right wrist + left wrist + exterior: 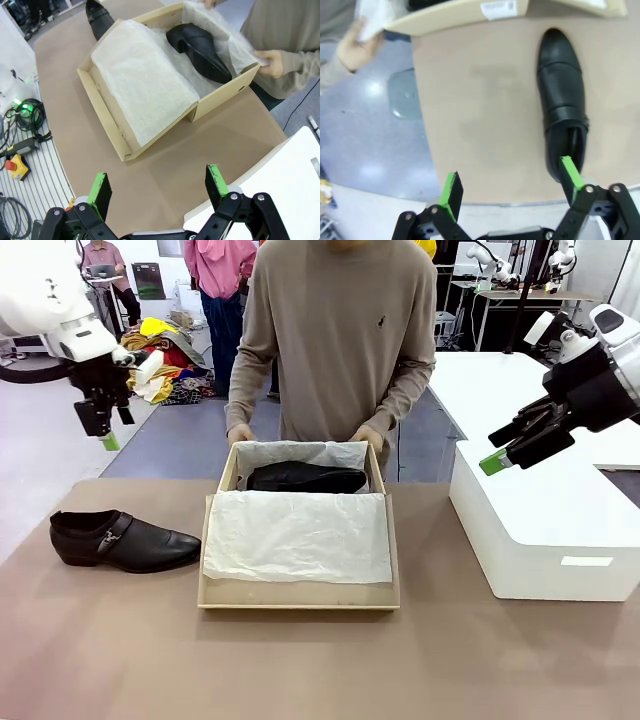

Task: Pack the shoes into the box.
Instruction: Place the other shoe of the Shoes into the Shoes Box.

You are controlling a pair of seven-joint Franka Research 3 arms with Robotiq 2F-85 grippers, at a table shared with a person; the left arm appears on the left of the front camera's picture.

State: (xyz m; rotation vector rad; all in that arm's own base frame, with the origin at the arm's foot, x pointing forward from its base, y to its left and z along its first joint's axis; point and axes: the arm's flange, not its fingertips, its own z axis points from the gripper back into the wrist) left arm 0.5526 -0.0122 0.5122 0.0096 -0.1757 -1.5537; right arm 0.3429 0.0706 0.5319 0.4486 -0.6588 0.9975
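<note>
Glossy leather shoe [122, 540] was left on table [100, 640] beside box [300, 597]; second shoe [305, 477] was bedded in tissue [295, 535] inside. Left gripper [510, 172] and right gripper [158, 176] were held aloft, jaws spread, empty. Shoe judged light, stiff-heeled, slippery; grip best taken across heel collar.

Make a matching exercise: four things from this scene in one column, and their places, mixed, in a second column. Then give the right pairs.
1. shoe with the buckle
2. second shoe
3. white box
4. person's hands

A. at the cardboard box's far edge
B. inside the cardboard box, on tissue paper
C. on the bare table, robot's left of the cardboard box
D. robot's right of the cardboard box

Pairs: 1-C, 2-B, 3-D, 4-A
</note>
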